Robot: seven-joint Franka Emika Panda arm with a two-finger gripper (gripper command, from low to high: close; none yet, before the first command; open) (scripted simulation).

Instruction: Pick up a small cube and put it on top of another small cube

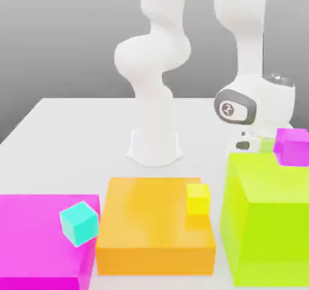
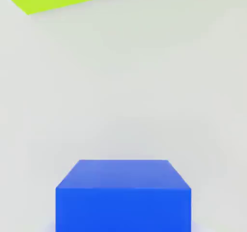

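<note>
Claw (image 1: 246, 142) clenched on small deep-blue cube (image 2: 123, 195) | lift pending | stacking on second small cube pending

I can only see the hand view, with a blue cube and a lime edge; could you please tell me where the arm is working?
Observer: The arm's wrist hangs low behind a big lime block, at the exterior view's right.
Operator: Thank you. Is there a small cube near it?
Observer: Yes, a magenta cube sits on top of the lime block, at its far right corner in the exterior view.
Operator: Are there any other small cubes?
Observer: A yellow cube rests on an orange block to the left of the lime block in the exterior view.
</note>
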